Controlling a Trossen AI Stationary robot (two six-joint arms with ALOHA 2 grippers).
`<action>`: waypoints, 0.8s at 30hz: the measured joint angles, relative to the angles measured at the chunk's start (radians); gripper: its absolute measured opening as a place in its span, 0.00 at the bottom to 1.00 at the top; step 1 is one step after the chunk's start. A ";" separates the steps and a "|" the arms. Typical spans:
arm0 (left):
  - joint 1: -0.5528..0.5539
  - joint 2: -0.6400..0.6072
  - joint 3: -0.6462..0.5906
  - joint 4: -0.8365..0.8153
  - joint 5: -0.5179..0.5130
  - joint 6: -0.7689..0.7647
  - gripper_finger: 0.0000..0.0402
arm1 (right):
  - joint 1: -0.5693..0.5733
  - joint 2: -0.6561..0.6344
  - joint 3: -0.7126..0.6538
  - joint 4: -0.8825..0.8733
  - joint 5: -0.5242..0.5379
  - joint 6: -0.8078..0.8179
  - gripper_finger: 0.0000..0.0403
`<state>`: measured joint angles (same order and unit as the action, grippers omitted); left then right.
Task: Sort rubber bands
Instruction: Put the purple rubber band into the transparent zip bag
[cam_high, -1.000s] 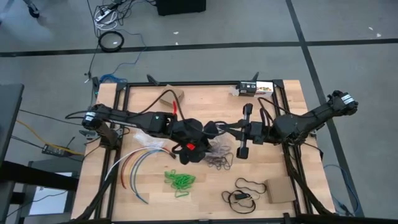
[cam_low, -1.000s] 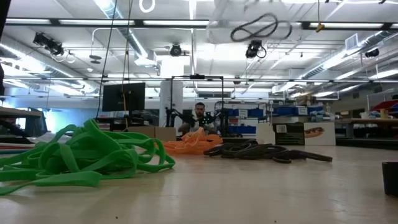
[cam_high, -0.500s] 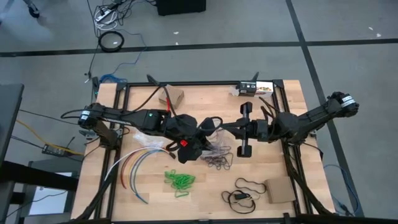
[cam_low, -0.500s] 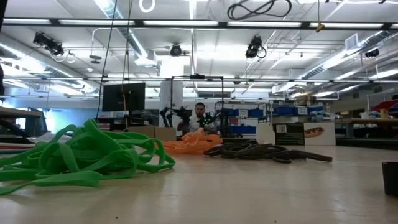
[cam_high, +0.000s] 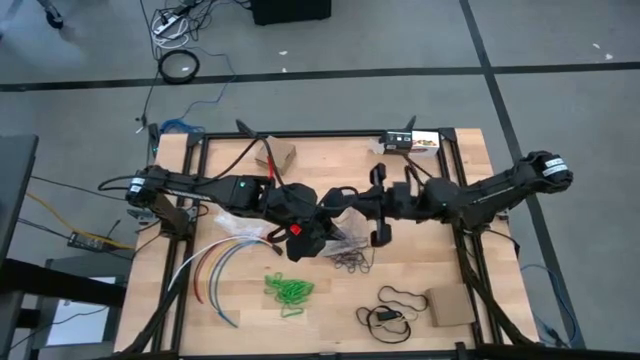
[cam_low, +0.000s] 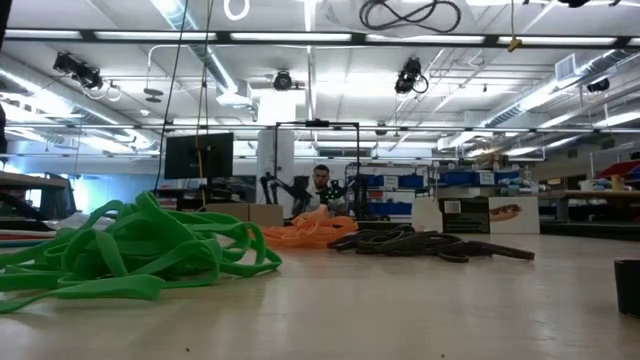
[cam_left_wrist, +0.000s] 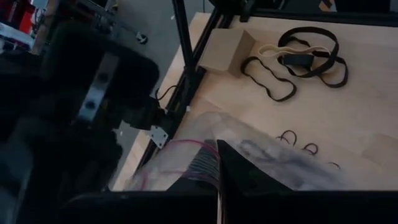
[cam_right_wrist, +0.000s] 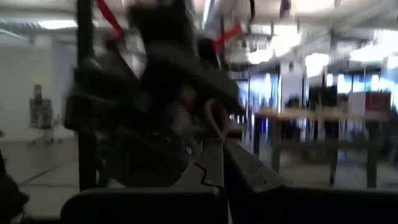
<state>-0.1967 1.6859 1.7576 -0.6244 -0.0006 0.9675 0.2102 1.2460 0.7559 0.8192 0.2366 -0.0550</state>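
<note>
Both arms meet over the middle of the desk (cam_high: 460, 150). The left gripper (cam_high: 322, 212) reaches in from the left edge, its fingers pressed together; in its wrist view they are pinching a clear plastic bag (cam_left_wrist: 249, 155), which hangs crumpled below them. The right gripper (cam_high: 345, 195) comes from the right edge toward the same spot, just beside the left one, its fingers also pressed together; whether it has hold of the bag I cannot tell.

The rubber bands lie in three heaps. The green bands (cam_high: 289, 290) sit toward the near edge, left of centre, and in the low view they fill the foreground (cam_low: 130, 250). The dark bands (cam_high: 349, 262) lie nearer the middle, just below the grippers, a few loose loops showing past the bag in the left wrist view (cam_left_wrist: 298, 142). The orange bands (cam_low: 305, 234) show in the low view beside the dark heap (cam_low: 430, 243); from above they are hidden under the arms.

Coloured cables (cam_high: 215, 265) curve along the left side. A black cord loop (cam_high: 400, 298) lies near the near right corner, next to a cardboard piece (cam_high: 452, 306). A small block (cam_high: 280, 154) sits by the far edge. In the room behind, a person (cam_low: 321, 182) is seated.
</note>
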 joint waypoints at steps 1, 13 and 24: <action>0.000 0.000 0.000 -0.005 0.000 -0.002 0.00 | -0.010 -0.002 0.017 -0.052 -0.004 0.031 0.00; 0.000 0.000 0.000 -0.050 0.001 -0.003 0.00 | -0.084 -0.006 0.223 -0.617 -0.238 0.192 0.00; 0.002 0.000 0.000 -0.080 0.042 -0.008 0.00 | -0.115 0.006 0.378 -0.982 -0.461 0.212 0.01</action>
<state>-0.1944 1.6861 1.7576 -0.7047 0.0417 0.9595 0.0954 1.2516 1.1336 -0.1629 -0.2245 0.1567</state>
